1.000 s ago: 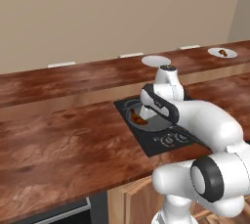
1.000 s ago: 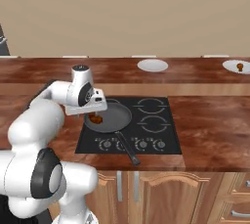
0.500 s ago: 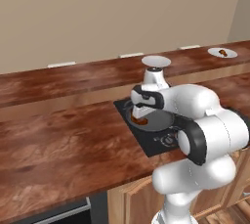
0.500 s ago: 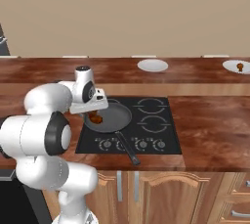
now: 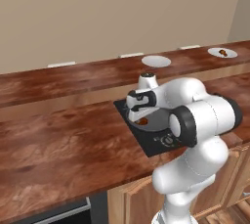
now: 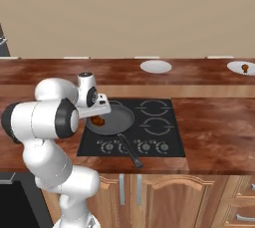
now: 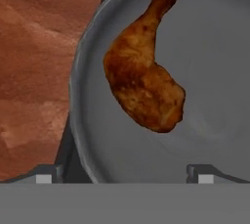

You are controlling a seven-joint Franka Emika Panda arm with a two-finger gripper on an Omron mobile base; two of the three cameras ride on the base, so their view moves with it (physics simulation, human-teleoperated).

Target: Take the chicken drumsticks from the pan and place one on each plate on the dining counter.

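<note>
Pincer [image 7: 122,174] sits low over the pan [image 6: 113,119], fingers spread wide apart, nothing between them. In the hand view both tips show at the bottom edge, 1 over the pan's rim [image 7: 78,120], the other over the pan floor. 1 drumstick [image 7: 144,83] lies flat in the pan just ahead of the tips, fat end nearer the pincer, thin bone pointing away. No contact visible. In the right base view that drumstick [image 6: 98,121] sits in the pan's left part, right under the hand.

Pan is on the front left burner of the black stovetop [image 6: 149,127], handle [image 6: 129,150] angled toward the front edge. Stovetop is set in the lower wood bench [image 6: 214,127].

Behind it, on the raised dining bench [image 6: 50,67]: 1 bare white plate [image 6: 156,66] near the middle, and a 2nd plate [image 6: 241,67] at the far right carrying the other drumstick [image 6: 244,67].
</note>
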